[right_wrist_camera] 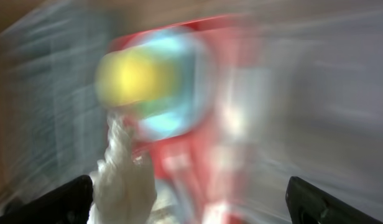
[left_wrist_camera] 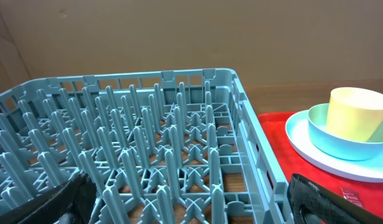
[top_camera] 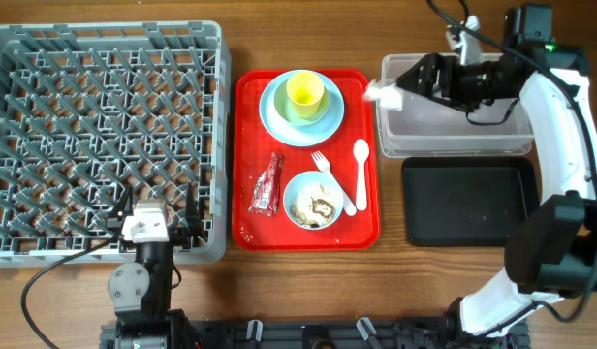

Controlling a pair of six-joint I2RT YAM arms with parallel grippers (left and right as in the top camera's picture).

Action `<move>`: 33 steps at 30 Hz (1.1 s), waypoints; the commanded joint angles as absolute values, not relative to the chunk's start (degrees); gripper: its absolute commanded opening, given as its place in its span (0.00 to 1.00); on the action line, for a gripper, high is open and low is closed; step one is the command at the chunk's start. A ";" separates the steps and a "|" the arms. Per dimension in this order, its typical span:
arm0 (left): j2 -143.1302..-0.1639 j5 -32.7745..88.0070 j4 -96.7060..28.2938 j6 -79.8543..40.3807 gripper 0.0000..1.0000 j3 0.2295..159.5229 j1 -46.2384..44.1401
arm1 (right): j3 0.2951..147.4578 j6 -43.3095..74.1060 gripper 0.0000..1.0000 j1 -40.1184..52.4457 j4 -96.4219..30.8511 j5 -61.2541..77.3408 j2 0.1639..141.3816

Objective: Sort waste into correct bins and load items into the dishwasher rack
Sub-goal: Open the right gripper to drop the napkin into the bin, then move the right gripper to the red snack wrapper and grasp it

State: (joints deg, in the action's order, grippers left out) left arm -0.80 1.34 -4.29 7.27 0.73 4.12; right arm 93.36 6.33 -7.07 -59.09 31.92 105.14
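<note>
My right gripper (top_camera: 407, 81) is open over the left end of the clear tub (top_camera: 454, 131). The crumpled white paper (top_camera: 381, 93) is at the tub's left rim. In the blurred right wrist view the paper (right_wrist_camera: 123, 180) lies against the left finger of the wide-open jaws (right_wrist_camera: 188, 205). On the red tray (top_camera: 255, 228) are the blue plate (top_camera: 275, 124) with the blue-green bowl and yellow cup (top_camera: 304, 92), the red wrapper (top_camera: 267, 184), the white bowl (top_camera: 313, 201) with food scraps, the fork (top_camera: 333, 181) and the spoon (top_camera: 361, 173). My left gripper (top_camera: 148, 228) is open and empty at the grey rack's (top_camera: 105, 126) front edge.
The black tray (top_camera: 468, 201) lies in front of the clear tub. The left wrist view shows the rack's pegs (left_wrist_camera: 173, 124) between the open fingers (left_wrist_camera: 191, 208), and the cup (left_wrist_camera: 356, 115) in the bowl (left_wrist_camera: 337, 142) to the right.
</note>
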 commanded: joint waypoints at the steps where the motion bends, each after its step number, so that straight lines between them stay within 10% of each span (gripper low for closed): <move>1: -0.43 0.99 -4.34 7.97 1.00 0.34 3.86 | 93.14 22.52 1.00 -7.97 -58.94 -7.49 106.52; 4: -0.43 0.99 -4.34 7.97 1.00 0.34 3.86 | 93.14 22.06 1.00 -7.97 -59.16 -7.79 106.52; 7: -0.43 0.99 -4.34 7.97 1.00 0.34 3.86 | 93.36 -27.11 1.00 -8.14 -66.19 55.22 106.52; 8: -0.43 0.99 -4.34 7.97 1.00 0.34 3.86 | 93.36 -25.89 1.00 -8.25 -64.51 50.83 106.52; 11: -0.43 0.99 -4.34 7.97 1.00 0.34 3.86 | 92.82 30.63 1.00 -8.49 -56.10 -17.56 108.62; 12: -0.43 0.99 -4.34 7.94 1.00 0.34 3.86 | 92.82 29.54 1.00 -8.67 -56.99 -20.51 109.16; 19: -0.43 0.99 -4.34 7.97 1.00 0.34 3.86 | 92.47 -0.21 1.00 -9.08 -53.28 12.25 110.32; 21: -0.43 0.99 -4.34 7.94 1.00 0.34 3.86 | 92.49 10.35 1.00 -9.08 -52.53 4.16 111.18; 29: -0.43 0.99 -4.34 7.94 1.00 0.34 3.86 | 92.99 -18.17 1.00 -10.55 -59.53 50.68 108.22; 33: -0.43 0.99 -4.34 7.97 1.00 0.34 3.86 | 92.99 -19.84 1.00 -10.85 -65.91 52.07 105.43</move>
State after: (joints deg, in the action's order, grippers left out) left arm -0.80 1.34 -4.29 7.27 0.73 4.12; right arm 92.88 -13.58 -10.35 -63.55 43.33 109.21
